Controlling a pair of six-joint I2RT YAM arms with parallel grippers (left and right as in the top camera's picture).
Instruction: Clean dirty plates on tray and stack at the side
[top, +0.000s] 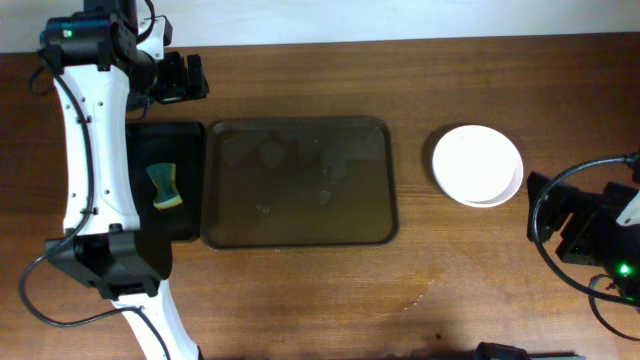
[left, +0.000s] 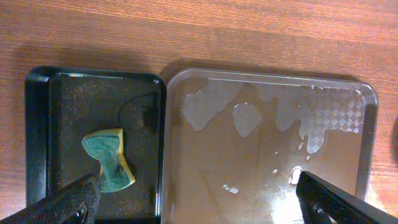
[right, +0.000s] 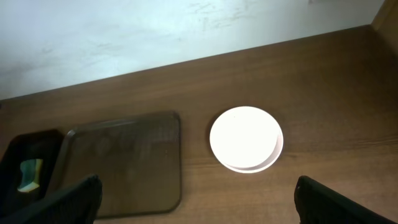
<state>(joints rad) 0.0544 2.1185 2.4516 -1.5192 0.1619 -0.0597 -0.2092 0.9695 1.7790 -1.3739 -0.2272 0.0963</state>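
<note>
Plates (right: 245, 138) are lying stacked ahead of right gripper (right: 199, 185) (tray (right: 124, 165) bare); it and left gripper (left: 199, 186) are hanging released; probably parking next.

Table (top: 300, 300): brown tray (top: 300, 200), black tray (top: 185, 205), plates (top: 475, 162).

Overhead top-down; two high wrist views, tray (left: 205, 180) in both.

The topmost of the plates (top: 478, 165) mostly hides the rest, and the tray (left: 205, 180) runs off the left wrist view.
</note>
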